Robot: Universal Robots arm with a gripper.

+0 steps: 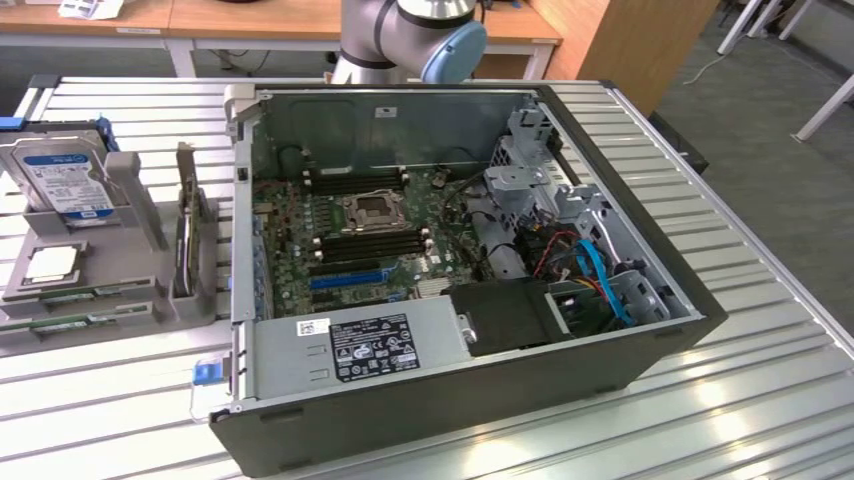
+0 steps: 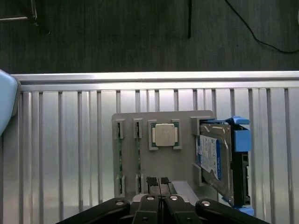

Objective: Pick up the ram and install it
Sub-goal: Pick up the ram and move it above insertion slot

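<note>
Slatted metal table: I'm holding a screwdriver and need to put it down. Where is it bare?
The slatted metal table is bare at the exterior view's right of the open black computer case, and camera-side of the grey parts tray. Tray and case interior are crowded.

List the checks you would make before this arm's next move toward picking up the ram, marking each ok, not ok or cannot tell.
1. Ram available: ok; ram sticks stand on edge in the gray holder.
2. End effector free: ok; shut, nothing visibly held.
3. End effector lined up with a stick: not ok; it hangs well above the holder, off to one side of both.
4. Case open: ok; computer case lies open, motherboard exposed.
5. Memory slots free: ok; they look empty.
6. Slot latches open: cannot tell.
</note>
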